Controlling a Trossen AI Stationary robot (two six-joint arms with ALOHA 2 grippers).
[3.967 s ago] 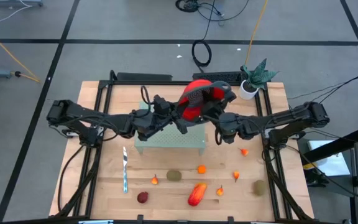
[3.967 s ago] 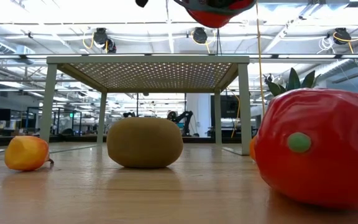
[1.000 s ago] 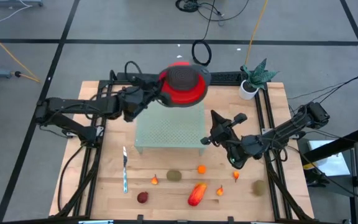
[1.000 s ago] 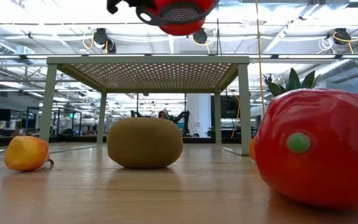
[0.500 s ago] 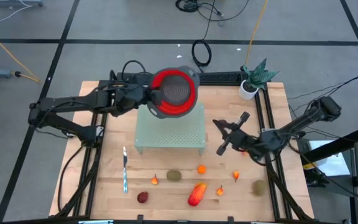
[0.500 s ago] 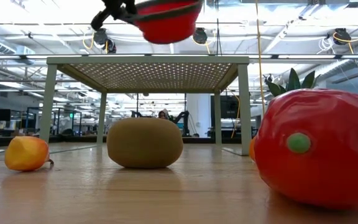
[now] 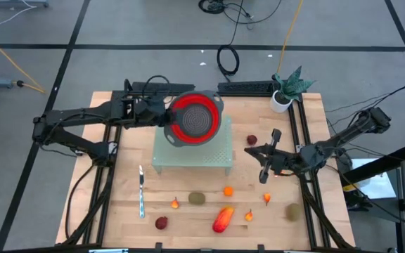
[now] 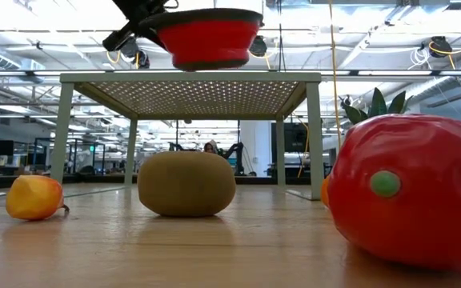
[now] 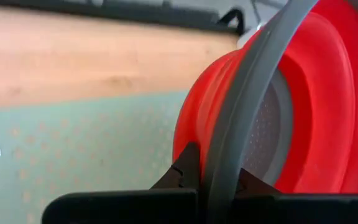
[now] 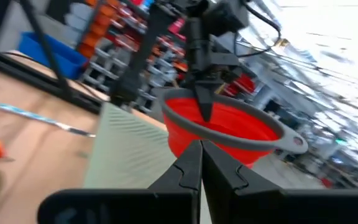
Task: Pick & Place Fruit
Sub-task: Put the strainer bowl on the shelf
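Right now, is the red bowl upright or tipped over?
Upright. The bowl hangs level, rim up, over the rack, its rim clamped in the left pincer.

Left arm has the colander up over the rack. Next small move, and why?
Probably lower it straight down. The left gripper is shut on the grey rim of the red colander, held level and opening up just above the perforated green rack. The fruit lies untouched on the table; the right gripper is shut, empty.

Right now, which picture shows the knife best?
The high view shows it best: the whole knife lies flat on the wooden table, left of the fruit. The right wrist view catches it only as a thin blurry streak. The low view and left wrist view don't show it at all.
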